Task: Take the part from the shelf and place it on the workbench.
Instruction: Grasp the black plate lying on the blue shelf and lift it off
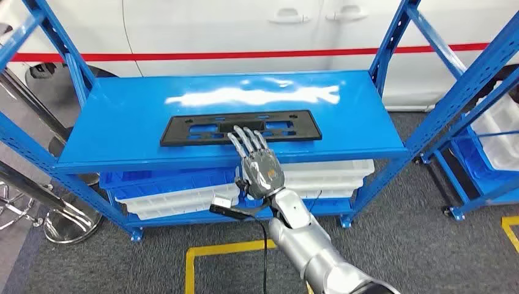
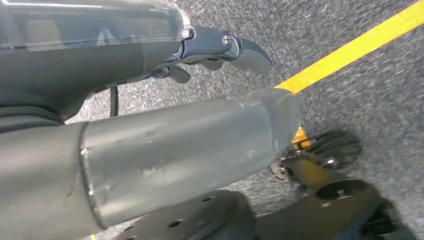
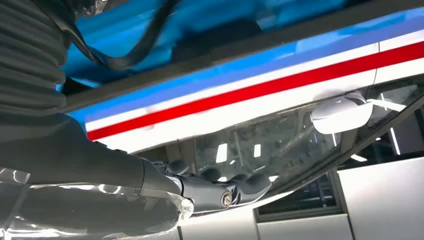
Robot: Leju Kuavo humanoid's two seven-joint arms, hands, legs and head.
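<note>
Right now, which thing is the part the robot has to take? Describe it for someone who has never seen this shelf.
Find the blue shelf in front of the white car. On its top deck lies the part, a long flat black plate with cut-out slots. It is the only black thing there, with the right hand reaching over its near edge.

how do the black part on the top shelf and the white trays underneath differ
The black part is a thin flat plate with cutouts; the white trays are deeper bins with walls. The black part lies alone on the blue shelf top, with the right hand reaching its near edge; the white trays sit stacked on the lower level, untouched. Both are long, rectangular and lie level.
</note>
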